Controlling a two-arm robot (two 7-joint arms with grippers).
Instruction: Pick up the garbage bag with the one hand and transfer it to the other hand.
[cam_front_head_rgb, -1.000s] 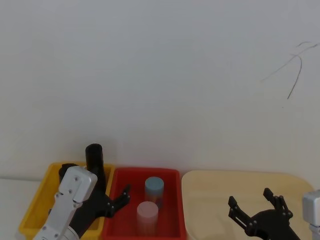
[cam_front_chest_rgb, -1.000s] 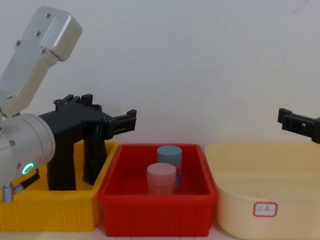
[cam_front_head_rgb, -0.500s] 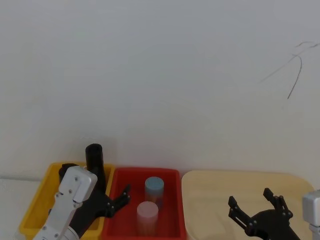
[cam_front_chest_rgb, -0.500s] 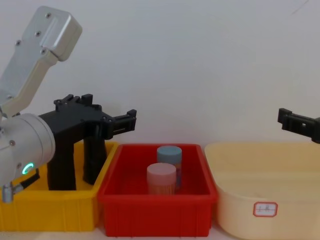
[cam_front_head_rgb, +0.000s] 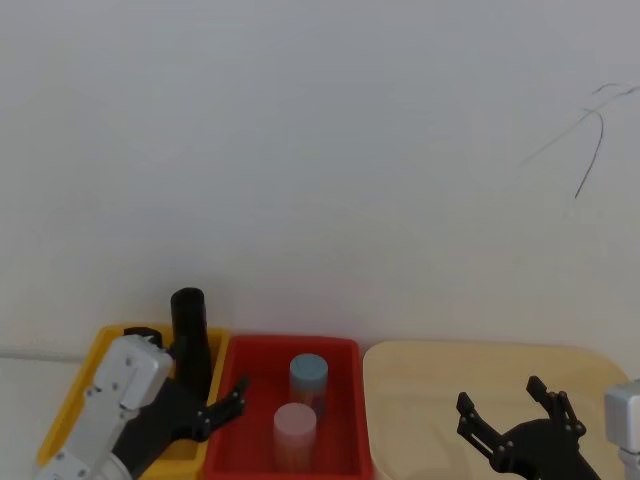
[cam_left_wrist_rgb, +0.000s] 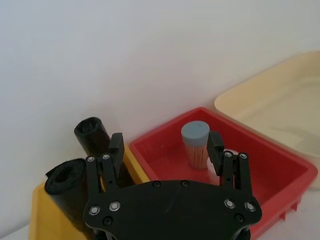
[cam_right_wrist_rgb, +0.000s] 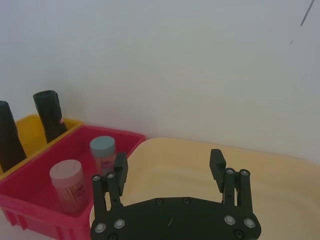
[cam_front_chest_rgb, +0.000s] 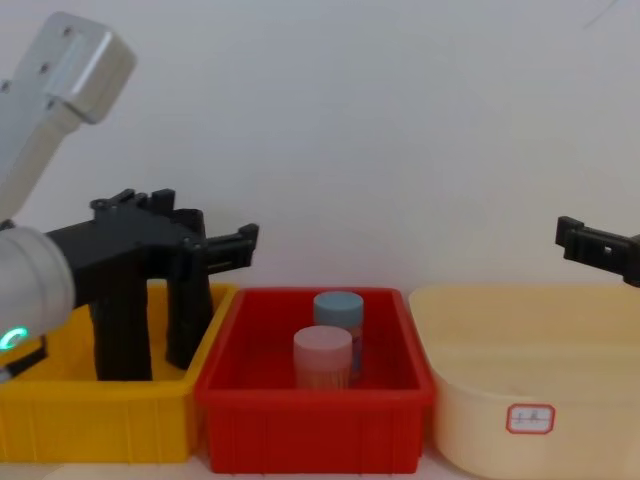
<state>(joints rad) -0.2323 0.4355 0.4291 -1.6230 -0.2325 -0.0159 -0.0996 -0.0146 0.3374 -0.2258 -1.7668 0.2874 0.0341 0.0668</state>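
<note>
Garbage bag (cam_front_chest_rgb: 122, 340) stands upright in the yellow bin (cam_front_chest_rgb: 100, 420) in the chest view, its side free for grasping; the left gripper (cam_front_chest_rgb: 235, 245) reaches level near its top. Left wrist view: fingers gape wide, empty. Right wrist view: the right gripper (cam_right_wrist_rgb: 168, 159) hovers over the cream tub (cam_right_wrist_rgb: 280, 190), fingers spread and empty, likely placed to receive.

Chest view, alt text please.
Open left gripper hovers at the garbage bag and a slimmer roll standing in a yellow bin. A red bin holds two jars; the right gripper hangs above a cream tub.
</note>
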